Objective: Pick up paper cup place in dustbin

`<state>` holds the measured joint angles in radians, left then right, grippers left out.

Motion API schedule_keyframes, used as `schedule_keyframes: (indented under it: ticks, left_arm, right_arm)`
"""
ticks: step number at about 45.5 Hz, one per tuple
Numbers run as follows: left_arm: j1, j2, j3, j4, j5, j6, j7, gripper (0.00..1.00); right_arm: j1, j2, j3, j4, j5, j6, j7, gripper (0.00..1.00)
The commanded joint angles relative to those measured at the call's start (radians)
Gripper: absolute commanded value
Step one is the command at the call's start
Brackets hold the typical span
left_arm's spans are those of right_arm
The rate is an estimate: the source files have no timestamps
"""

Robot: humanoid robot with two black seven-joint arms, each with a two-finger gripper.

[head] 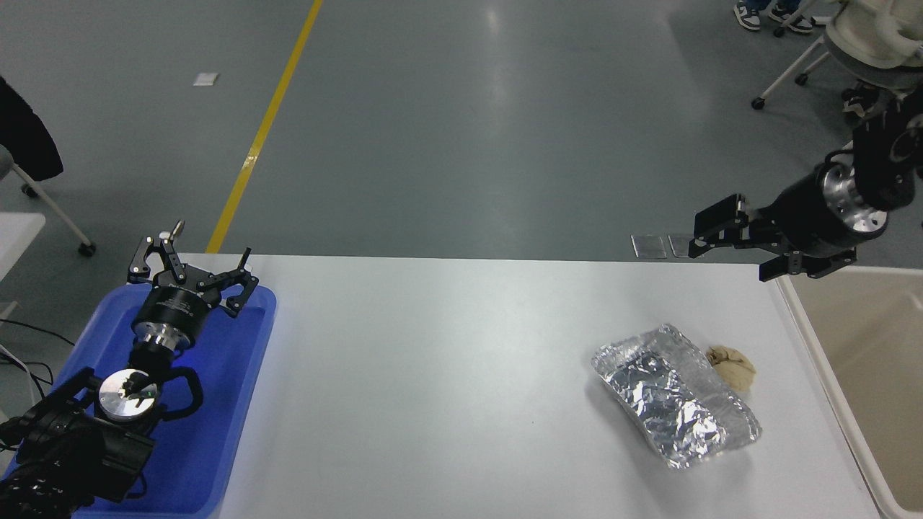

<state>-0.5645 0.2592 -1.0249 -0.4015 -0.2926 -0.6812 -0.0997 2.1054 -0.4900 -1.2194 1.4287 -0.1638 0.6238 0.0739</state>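
The paper cup is not in view anywhere on the table. The dustbin, a large beige bin with a pale rim, stands off the table's right edge; only part of its inside shows. My right gripper comes in from the right edge and hangs above the table's far right corner, just left of the bin. Its jaws are open and empty, pointing left. My left gripper is parked open over the blue tray at the lower left.
A crumpled silver foil tray lies on the table's right part, with a tan paper wad touching its far right side. Wheeled chairs and a person's shoes are on the floor at the top right.
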Motion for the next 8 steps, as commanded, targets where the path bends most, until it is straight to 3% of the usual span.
schedule_keyframes:
  ticks: [1, 8]
  left_arm:
    - [0.0, 0.0, 0.0, 0.0, 0.0, 0.0, 0.0, 1.0]
    - [0.002, 0.0, 0.0, 0.001, 0.0, 0.0, 0.0, 1.0]
  right_arm:
    - [0.056, 0.059, -0.022, 0.088, -0.01, 0.03, 0.0, 1.0]
    - [0.056, 0.076, -0.014, 0.085, -0.01, 0.028, 0.0, 1.0]
